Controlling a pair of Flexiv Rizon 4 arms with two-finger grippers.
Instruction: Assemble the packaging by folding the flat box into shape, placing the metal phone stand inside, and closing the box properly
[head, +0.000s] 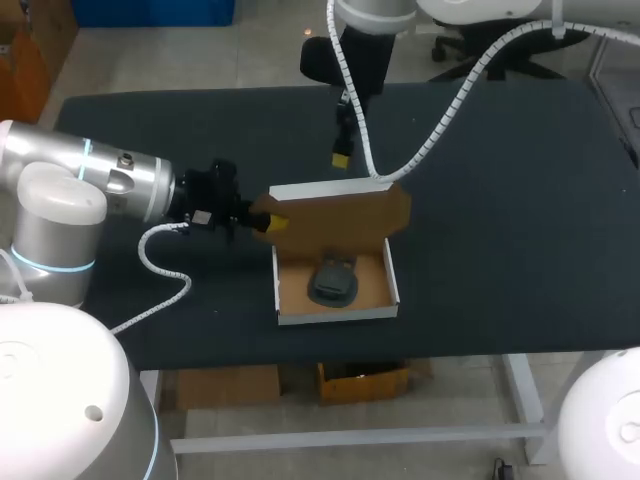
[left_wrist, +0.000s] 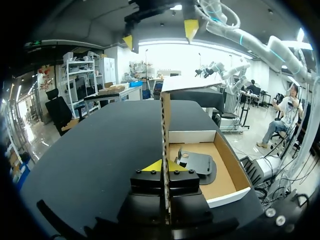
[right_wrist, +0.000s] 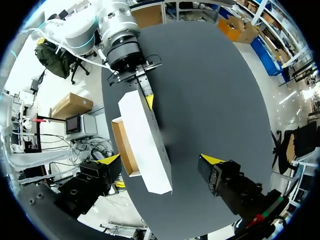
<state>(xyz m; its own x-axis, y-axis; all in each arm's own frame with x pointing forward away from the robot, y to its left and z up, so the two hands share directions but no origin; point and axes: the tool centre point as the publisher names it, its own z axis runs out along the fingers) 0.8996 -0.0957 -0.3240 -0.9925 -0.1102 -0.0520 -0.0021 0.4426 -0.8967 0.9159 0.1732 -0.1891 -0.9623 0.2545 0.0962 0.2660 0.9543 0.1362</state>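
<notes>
— Brown cardboard: the box (head: 338, 316) sits open by the middle of the surface's (head: 500, 200) near edge, with the phone stand (head: 333, 282) inside. And the left jaws?
— Clamped on the upright lid (head: 340, 218), at its end.
— From the left wrist?
— The lid's edge is pinched between both yellow tips, and the stand lies in the tray beside it.
— From the right wrist?
— The right jaws are spread wide above the box, touching nothing.

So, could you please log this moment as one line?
left pincer: shut on lid | stand: in box | right pincer: open, clear of box
</notes>
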